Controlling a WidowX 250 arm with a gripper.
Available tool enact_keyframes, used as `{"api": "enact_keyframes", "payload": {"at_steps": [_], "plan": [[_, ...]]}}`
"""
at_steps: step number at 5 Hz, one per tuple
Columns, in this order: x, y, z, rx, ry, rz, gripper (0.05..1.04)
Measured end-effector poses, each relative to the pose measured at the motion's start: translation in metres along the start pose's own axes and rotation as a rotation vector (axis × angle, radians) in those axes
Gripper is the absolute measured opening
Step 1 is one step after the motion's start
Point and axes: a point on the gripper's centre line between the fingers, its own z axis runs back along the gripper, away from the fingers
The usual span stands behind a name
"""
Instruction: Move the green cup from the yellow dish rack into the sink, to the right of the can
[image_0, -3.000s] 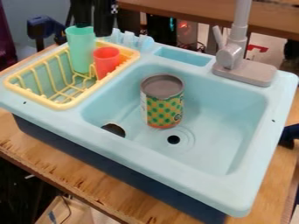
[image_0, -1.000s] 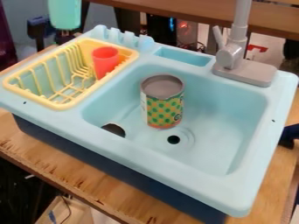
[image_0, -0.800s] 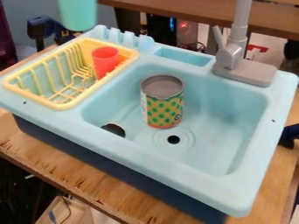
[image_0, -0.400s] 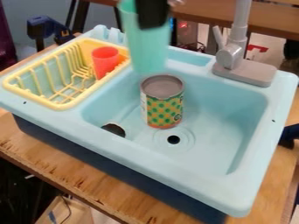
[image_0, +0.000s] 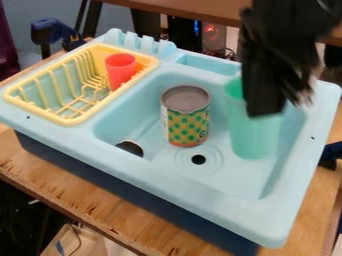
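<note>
Currently, you have the black two-finger hand (image_0: 280, 103) over the right part of the basin, pinching a tall green plastic cup (image_0: 254, 139) near its upper end. The cup is roughly upright, within the basin of the light blue plastic sink (image_0: 177, 175); with the hand blurred and in front of it, you cannot tell whether its base touches the basin floor. To the left of your cup, and apart from it, a cylindrical can (image_0: 186, 127) with a grey top and a green-dotted yellow label stands upright. Just beside the can, note the round dark drain (image_0: 198, 159). On the sink's left side sits a yellow wire-style rack (image_0: 69, 120), bearing a small red plastic cup (image_0: 120, 72) in its rear right part. You have the sink resting on a wooden desk (image_0: 47, 185).
</note>
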Motion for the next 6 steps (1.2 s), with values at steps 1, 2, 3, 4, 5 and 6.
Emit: {"api": "enact_keyframes", "payload": {"at_steps": [1, 2, 3, 4, 5, 6], "plan": [[0.005, 0.005, -0.017, 0.009, 0.033, 0.009, 0.077], [0.005, 0.014, -0.041, 0.032, 0.12, 0.045, 0.077], [0.0, 0.015, -0.056, 0.059, 0.213, 0.059, 0.077], [0.001, 0.012, -0.064, 0.056, 0.211, 0.057, 0.077], [-0.002, 0.007, -0.076, 0.024, 0.219, 0.048, 0.077], [-0.004, 0.004, -0.077, 0.007, 0.204, 0.054, 0.103]]}}
